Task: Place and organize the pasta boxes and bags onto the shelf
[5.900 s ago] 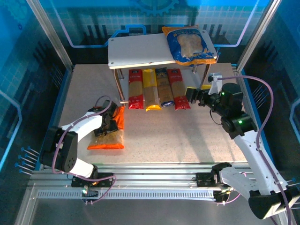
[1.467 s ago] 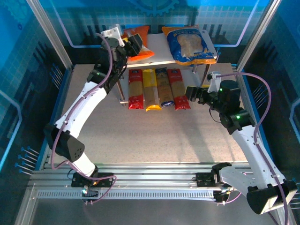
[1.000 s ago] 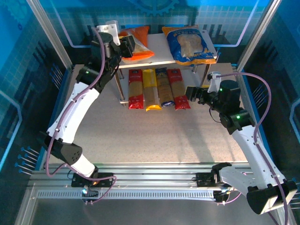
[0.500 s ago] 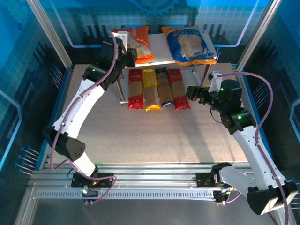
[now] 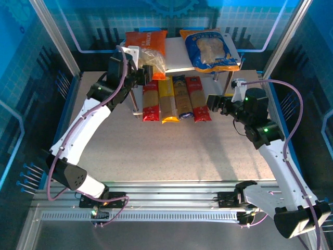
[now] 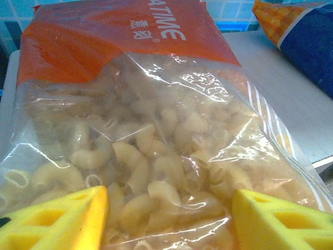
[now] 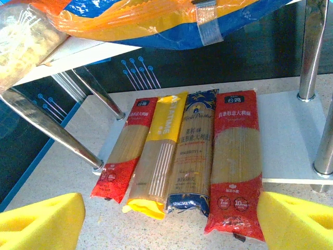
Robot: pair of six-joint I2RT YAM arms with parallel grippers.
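Top external view, as I stand beside the rig: the shelf (image 5: 176,57) carries every package, so the dangers left are small ones. The biggest concerns the orange bag (image 5: 146,46), which lies at the left of the top board (image 6: 291,99) with its clear near end past the front edge. The left gripper (image 6: 169,221) has its fingers spread to either side of that end; whether they touch the film I cannot tell. If this claw draws back low, I think it may catch the soft film and drag the bag off. The right gripper (image 7: 169,224) hovers wide and empty before the lower board (image 7: 283,130); a push forward there would disturb the tidy row.

Counting now: one shelf, of two boards; two bags, the orange one and the blue bag (image 5: 210,49), side by side on top; four spaghetti packs (image 5: 181,98) on the lower board, red, yellow, dark blue, red, lying parallel and close, near ends reaching out over the table (image 5: 171,151); two claws.
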